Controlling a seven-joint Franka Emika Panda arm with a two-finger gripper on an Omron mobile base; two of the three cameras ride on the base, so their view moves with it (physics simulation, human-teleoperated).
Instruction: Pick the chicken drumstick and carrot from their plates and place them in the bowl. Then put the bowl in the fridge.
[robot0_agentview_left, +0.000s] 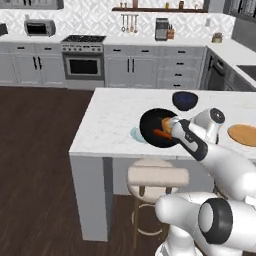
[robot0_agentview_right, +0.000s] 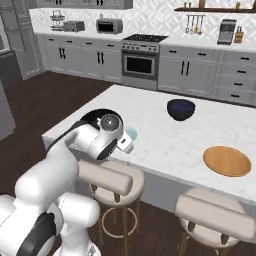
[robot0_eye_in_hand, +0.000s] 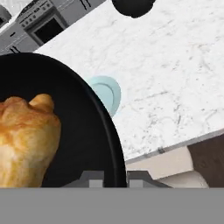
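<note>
Gripper (robot0_eye_in_hand: 109, 178) fingertips pinch bowl (robot0_eye_in_hand: 87, 131) rim, jaws near-closed; drumstick (robot0_eye_in_hand: 24, 140) inside, carrot (robot0_agentview_left: 161, 134) prob. too; lift level, slow, twd fridge.

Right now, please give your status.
Claw shut on black bowl rim. Drumstick and carrot inside. Light-blue plate beside bowl.

A white marble island (robot0_agentview_left: 115, 122) stands on dark wood floor (robot0_agentview_left: 35, 165), with two cushioned stools (robot0_agentview_right: 112, 182) tucked at its 6 o'clock edge. At 12 o'clock, grey cabinets (robot0_agentview_left: 30, 67) flank a steel oven (robot0_agentview_left: 83, 62) beneath a patterned wall (robot0_agentview_left: 90, 22).
</note>
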